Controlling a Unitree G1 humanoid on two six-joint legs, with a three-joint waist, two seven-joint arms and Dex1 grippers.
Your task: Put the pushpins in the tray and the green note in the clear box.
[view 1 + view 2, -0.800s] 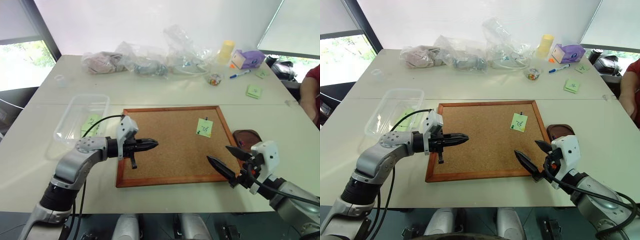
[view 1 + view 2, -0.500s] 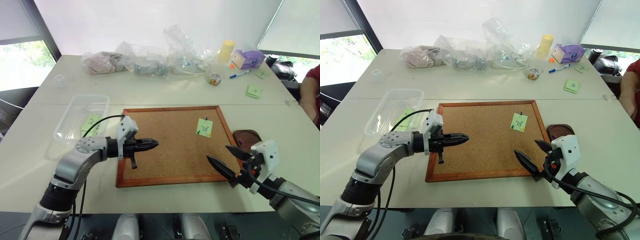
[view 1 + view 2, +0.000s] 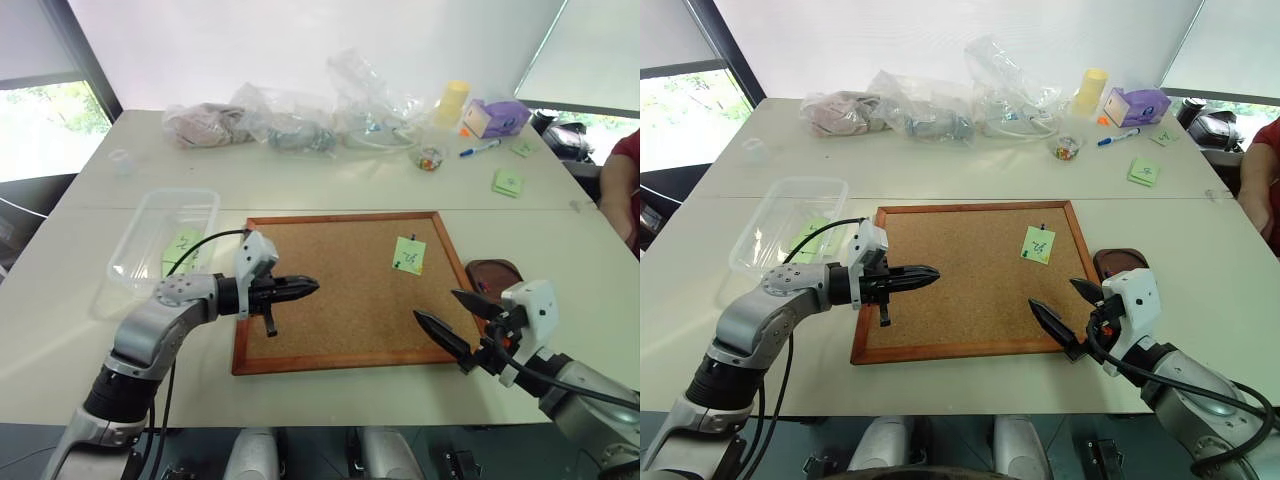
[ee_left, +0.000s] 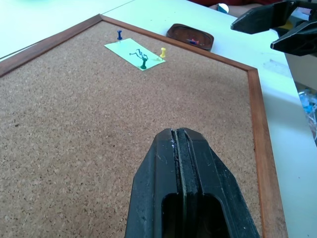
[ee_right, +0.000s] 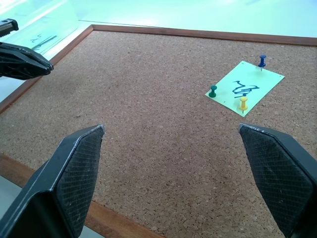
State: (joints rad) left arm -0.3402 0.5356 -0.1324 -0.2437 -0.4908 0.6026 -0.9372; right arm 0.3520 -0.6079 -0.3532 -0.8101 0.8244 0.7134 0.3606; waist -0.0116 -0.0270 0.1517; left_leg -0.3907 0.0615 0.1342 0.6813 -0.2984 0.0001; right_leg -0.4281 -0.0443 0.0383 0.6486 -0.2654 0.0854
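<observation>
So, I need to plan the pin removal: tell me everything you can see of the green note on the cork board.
The green note is a pale green paper square bearing a dark blue scribble. It lies flat on the cork board, near its far right corner, held by three pushpins: blue, green and yellow, the last two at corners. Neither gripper touches it.

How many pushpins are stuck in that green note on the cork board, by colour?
Blue plastic-headed pushpin: 1
Green plastic-headed pushpin: 1
Yellow plastic-headed pushpin: 1
Total: 3, all in the pale green square paper note on the wood-framed cork board.
</observation>
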